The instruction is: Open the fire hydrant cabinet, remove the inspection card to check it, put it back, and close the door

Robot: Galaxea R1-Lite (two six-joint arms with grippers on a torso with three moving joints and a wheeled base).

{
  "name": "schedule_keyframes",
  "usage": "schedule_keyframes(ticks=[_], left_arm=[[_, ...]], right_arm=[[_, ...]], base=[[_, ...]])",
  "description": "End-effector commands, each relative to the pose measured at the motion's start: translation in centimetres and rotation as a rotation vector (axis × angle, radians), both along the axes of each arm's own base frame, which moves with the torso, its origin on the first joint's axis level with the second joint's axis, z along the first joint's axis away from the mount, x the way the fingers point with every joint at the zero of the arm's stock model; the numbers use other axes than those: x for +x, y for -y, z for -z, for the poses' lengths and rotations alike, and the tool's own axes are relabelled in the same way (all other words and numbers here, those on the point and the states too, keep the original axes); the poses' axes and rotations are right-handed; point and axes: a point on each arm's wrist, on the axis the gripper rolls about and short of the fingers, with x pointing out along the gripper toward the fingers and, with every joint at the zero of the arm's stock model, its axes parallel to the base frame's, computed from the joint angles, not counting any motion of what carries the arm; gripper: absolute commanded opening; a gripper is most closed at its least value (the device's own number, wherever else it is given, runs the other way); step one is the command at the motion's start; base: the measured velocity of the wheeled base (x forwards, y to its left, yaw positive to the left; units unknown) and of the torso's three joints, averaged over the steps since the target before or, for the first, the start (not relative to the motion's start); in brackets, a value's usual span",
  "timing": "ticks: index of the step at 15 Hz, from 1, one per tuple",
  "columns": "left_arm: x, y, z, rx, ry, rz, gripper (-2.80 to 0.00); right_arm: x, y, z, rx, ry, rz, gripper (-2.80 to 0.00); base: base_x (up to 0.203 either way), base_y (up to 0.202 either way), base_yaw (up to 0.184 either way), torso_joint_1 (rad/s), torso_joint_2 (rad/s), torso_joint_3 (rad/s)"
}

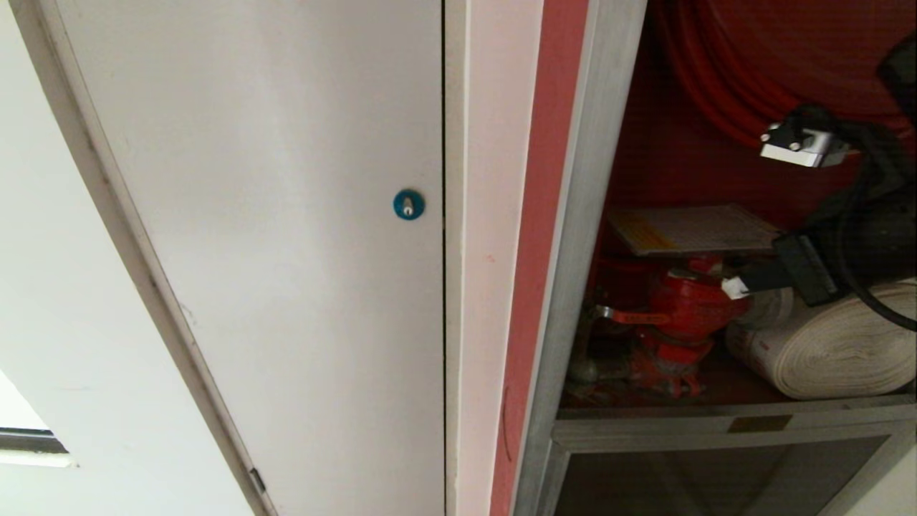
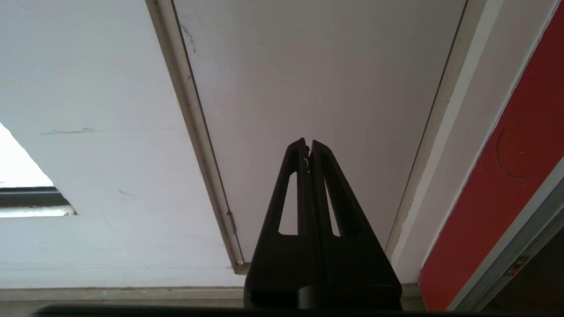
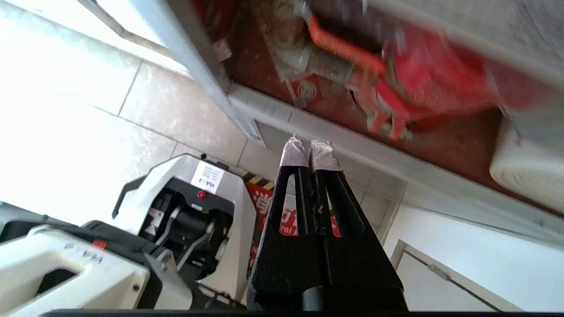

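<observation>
We see the inspection card [image 1: 691, 229] lying flat just above our right gripper [image 1: 736, 288], whose white-tipped jaws are pressed together on nothing.

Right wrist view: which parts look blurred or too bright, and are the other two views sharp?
Right wrist view: the red valve and hose are smeared by motion, and the floor is washed out by glare. Head view: sharp, but the cabinet interior is dim. Left wrist view: sharp and evenly lit.
</observation>
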Motion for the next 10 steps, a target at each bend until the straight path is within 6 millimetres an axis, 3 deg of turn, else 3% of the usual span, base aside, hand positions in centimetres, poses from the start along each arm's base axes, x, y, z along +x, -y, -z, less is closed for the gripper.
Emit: schedule_keyframes(ticks=[1,5,10], left_arm=[[0.0,0.0,0.0,0.0,-0.002,0.0,-2.8],[0.0,0.0,0.0,0.0,-0.002,0.0,-2.8],[0.0,0.0,0.1,0.0,-0.002,0.0,-2.8]], right_arm=[[-4.3,1.0,-1.5,0.019,0.081,-0.002,-2.8],[-11.9,2.7,-2.2,0.061,0.202,0.014,-2.8],[-22.9,5.3,-2.5,0.165,0.437,0.142,-2.8]], base=[[0.0,0.0,0.0,0.0,0.0,0.0],[0.0,0.0,0.0,0.0,0.0,0.0],[0.0,0.0,0.0,0.0,0.0,0.0]])
